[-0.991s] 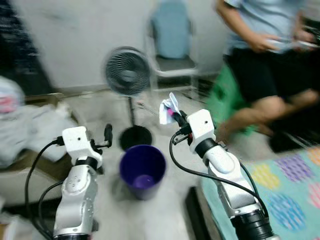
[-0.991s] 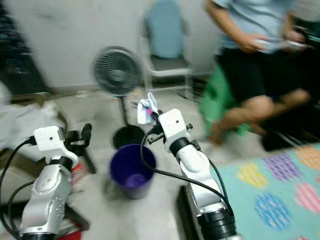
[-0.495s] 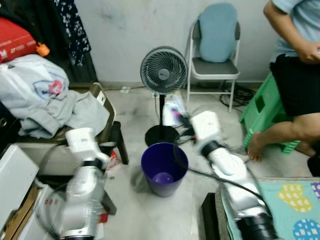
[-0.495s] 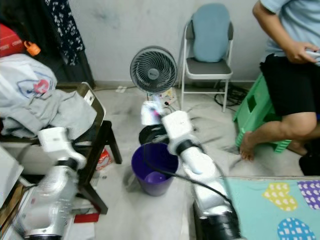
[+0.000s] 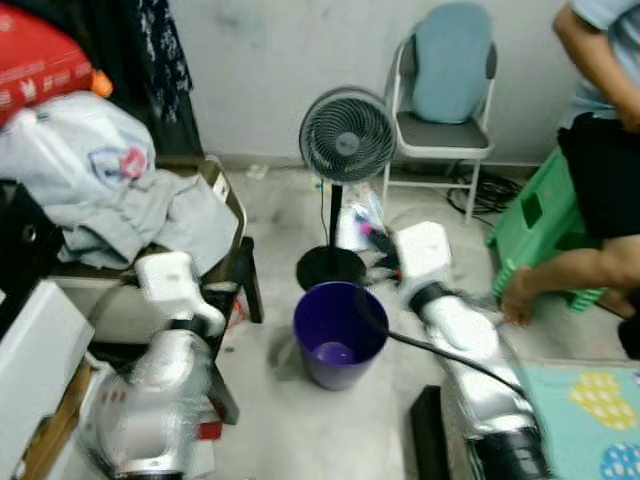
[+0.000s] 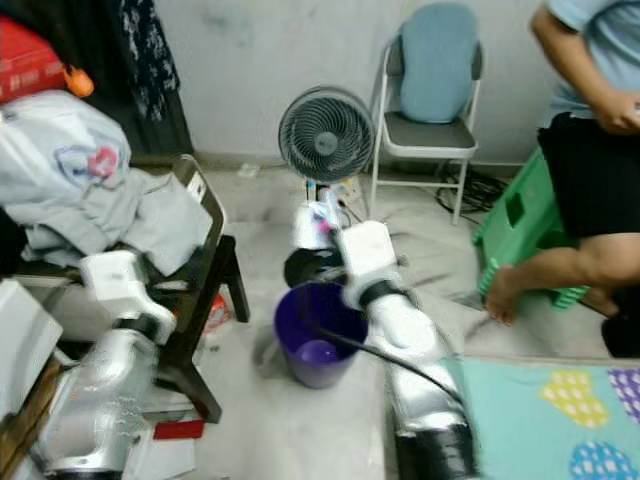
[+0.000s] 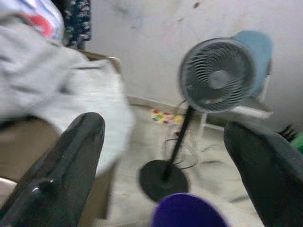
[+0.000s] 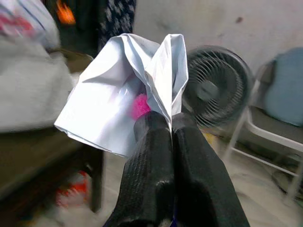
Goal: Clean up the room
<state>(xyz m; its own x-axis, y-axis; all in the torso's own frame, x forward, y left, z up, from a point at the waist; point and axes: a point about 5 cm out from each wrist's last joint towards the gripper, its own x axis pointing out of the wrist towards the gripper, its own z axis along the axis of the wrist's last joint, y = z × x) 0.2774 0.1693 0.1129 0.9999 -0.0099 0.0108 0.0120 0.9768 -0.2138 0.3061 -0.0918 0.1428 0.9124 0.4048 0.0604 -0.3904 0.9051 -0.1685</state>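
A purple bin [image 5: 340, 330] stands on the floor between my arms. My right gripper [image 8: 165, 124] is shut on a crumpled white wrapper [image 8: 125, 97] with a pink patch. In the left eye view the wrapper [image 5: 356, 222] hangs just beyond the bin's far rim, in front of the fan's base. My left gripper [image 7: 165, 127] is open with nothing between its fingers, and it faces the fan and the bin's rim [image 7: 189, 210]. The left arm [image 5: 170, 285] is left of the bin.
A standing fan [image 5: 345, 140] and a folding chair [image 5: 445, 110] are behind the bin. A person sits on a green stool [image 5: 535, 215] at the right. A chair piled with clothes [image 5: 120, 190] is at the left. A patterned mat [image 5: 590, 400] lies at the right front.
The camera has swung and the picture has shifted and sharpened. My right gripper still holds the wrapper by the bin's far rim. The left gripper stays open.
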